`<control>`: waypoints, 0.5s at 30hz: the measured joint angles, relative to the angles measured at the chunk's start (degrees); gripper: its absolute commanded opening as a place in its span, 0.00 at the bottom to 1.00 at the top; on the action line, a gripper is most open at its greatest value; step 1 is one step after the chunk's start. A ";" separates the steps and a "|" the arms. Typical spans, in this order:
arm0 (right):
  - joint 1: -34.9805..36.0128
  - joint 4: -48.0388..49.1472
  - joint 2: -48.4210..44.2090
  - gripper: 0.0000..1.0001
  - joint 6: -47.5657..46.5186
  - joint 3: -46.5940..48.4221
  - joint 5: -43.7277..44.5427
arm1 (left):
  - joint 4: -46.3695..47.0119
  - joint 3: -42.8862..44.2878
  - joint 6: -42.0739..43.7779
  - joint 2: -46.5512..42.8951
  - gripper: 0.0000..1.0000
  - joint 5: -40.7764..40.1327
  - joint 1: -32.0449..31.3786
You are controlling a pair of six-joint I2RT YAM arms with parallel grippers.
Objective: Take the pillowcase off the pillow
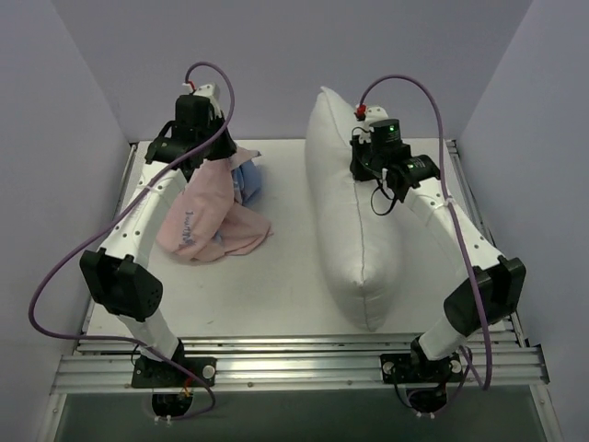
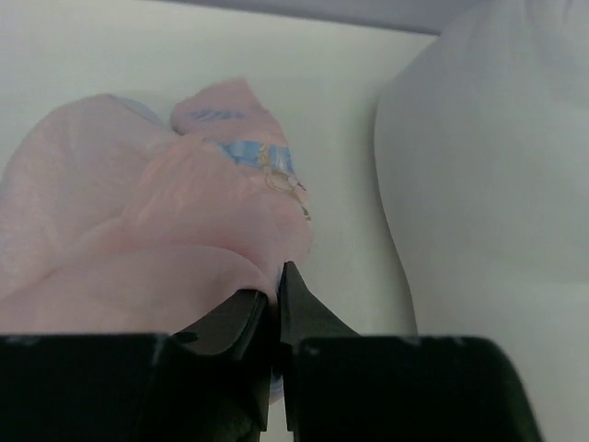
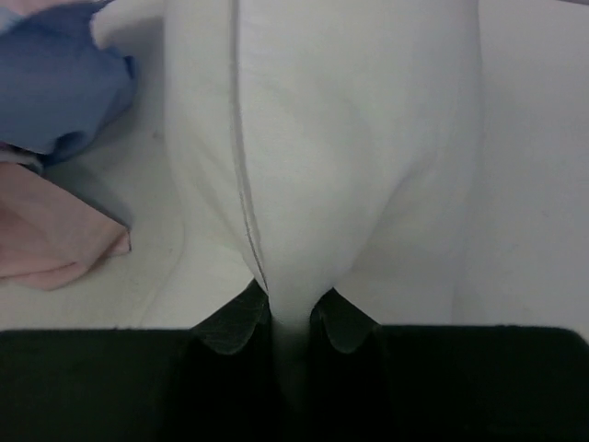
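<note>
The pillowcase (image 1: pixel 204 216) hangs limp, pink inside out with blue patches, from my left gripper (image 1: pixel 198 155), its lower end bunched on the table at the left. In the left wrist view my left gripper (image 2: pixel 274 293) is shut on a pink fold of the pillowcase (image 2: pixel 156 230). The plump white pillow (image 1: pixel 354 216) stands on edge at the centre right, bare of the cover. My right gripper (image 1: pixel 368 164) is shut on its upper edge. In the right wrist view my right gripper (image 3: pixel 290 308) pinches the white pillow (image 3: pixel 322 138) beside its seam.
The white table (image 1: pixel 276 285) has raised rails at its left and right edges and a slatted metal front edge (image 1: pixel 294 364). Purple walls enclose the back and sides. Cables loop above both arms. Blue and pink pillowcase folds (image 3: pixel 55 92) lie left of the pillow.
</note>
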 measured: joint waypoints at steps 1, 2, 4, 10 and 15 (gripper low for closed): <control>0.72 1.31 1.27 0.17 0.66 -0.66 -0.87 | 0.04 -1.84 -0.57 0.22 0.16 0.46 -0.02; 1.53 2.43 2.51 0.22 1.25 -1.03 -1.99 | 0.02 -3.26 -1.03 0.57 0.18 1.03 0.07; 3.30 4.98 4.37 0.42 2.51 -1.09 -3.54 | -0.28 -4.46 -2.05 1.51 0.32 2.36 0.42; 7.28 9.29 5.14 0.73 4.39 -0.07 -7.21 | -0.44 -4.76 -3.26 0.31 0.81 4.87 0.42; 7.37 10.71 4.81 0.82 5.62 1.70 -9.75 | -1.90 -4.81 -2.54 -6.27 0.95 3.63 0.63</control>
